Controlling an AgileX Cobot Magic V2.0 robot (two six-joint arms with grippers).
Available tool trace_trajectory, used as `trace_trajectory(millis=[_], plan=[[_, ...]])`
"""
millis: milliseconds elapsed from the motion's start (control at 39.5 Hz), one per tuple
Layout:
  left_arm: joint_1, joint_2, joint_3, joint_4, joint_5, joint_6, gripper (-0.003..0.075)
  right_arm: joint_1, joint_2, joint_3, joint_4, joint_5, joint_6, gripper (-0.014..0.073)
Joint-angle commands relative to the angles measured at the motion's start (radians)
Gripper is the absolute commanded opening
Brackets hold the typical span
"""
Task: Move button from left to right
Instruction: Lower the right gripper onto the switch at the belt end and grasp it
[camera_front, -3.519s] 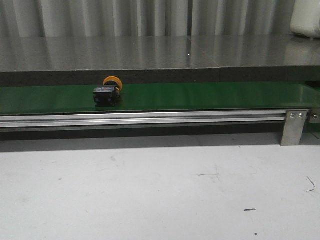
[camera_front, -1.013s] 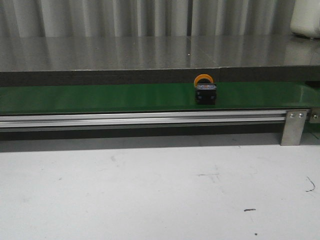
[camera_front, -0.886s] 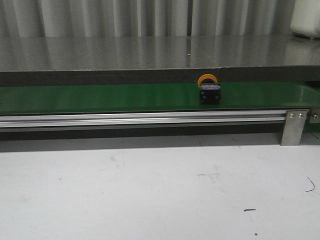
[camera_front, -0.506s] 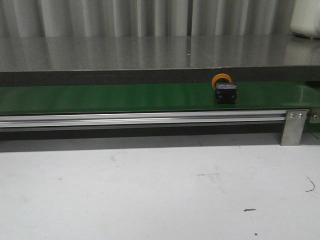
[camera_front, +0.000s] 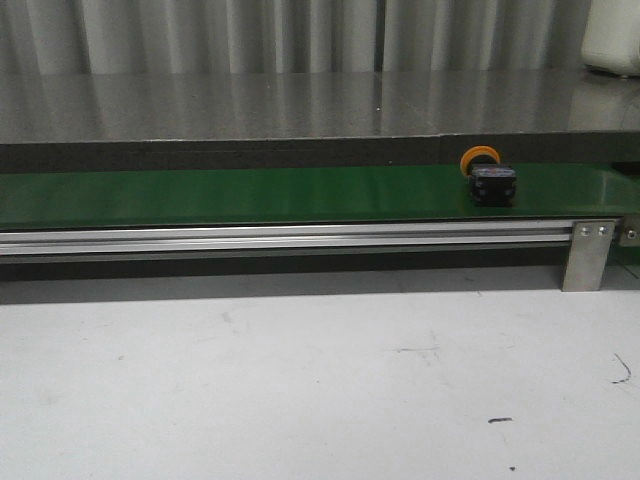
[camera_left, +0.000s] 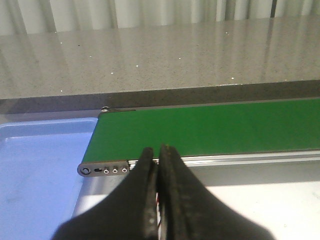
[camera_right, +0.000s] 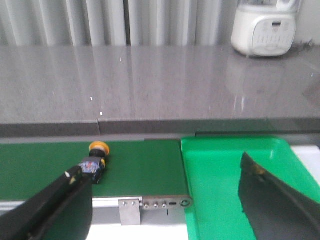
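Note:
The button (camera_front: 487, 179), an orange-yellow cap on a black body, lies on its side on the green conveyor belt (camera_front: 250, 195), right of middle. It also shows in the right wrist view (camera_right: 95, 161), just beyond one finger (camera_right: 65, 200). My right gripper (camera_right: 162, 172) is open and empty, hanging over the belt's right end and the green tray (camera_right: 225, 180). My left gripper (camera_left: 157, 152) is shut and empty, in front of the belt's left end (camera_left: 200, 130). Neither gripper shows in the front view.
A blue tray (camera_left: 40, 170) sits at the belt's left end. An aluminium rail (camera_front: 290, 238) with a bracket (camera_front: 587, 250) runs along the belt's front. A grey counter (camera_front: 300, 105) lies behind, with a white appliance (camera_right: 265, 27) at its right.
The button has travelled right along the belt, from left of middle to near the right end. No gripper has touched it.

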Motion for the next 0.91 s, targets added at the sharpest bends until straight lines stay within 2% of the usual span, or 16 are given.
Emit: trace_trajectory(millis=[0, 253, 532, 658, 886], plan=[[-0.004, 0.011, -0.026, -0.015, -0.082, -0.005, -0.0021, -0.004, 0.130, -0.070, 0.021, -0.066, -0.003, 0.0615], [-0.004, 0.011, -0.026, -0.015, -0.082, -0.005, -0.0021, -0.004, 0.575, -0.276, 0.073, 0.026, -0.003, 0.0615], [-0.004, 0.011, -0.026, -0.015, -0.082, -0.005, -0.0021, -0.004, 1.074, -0.634, 0.112, 0.226, -0.004, 0.0615], [-0.004, 0.011, -0.026, -0.015, -0.082, -0.005, -0.0021, -0.004, 1.237, -0.785, 0.131, 0.312, -0.004, 0.0615], [-0.004, 0.011, -0.026, -0.015, -0.082, -0.005, -0.0021, -0.004, 1.416, -0.958, 0.181, 0.422, -0.020, 0.0615]])
